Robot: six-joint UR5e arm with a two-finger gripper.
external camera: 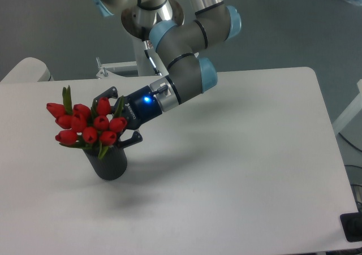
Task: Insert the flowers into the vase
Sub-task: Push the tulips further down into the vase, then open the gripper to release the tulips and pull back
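The flowers sit in the vase, at 9 o'clock on the worktop. The end effector is spread open beside them. They look light and floppy, so the stems are the best place to hold.

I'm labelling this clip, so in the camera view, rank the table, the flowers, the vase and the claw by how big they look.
1. Table, by far largest.
2. Flowers.
3. Vase, partly hidden by the flowers.
4. Claw, open around the bunch; close to the vase in apparent size, so that order is unsure.
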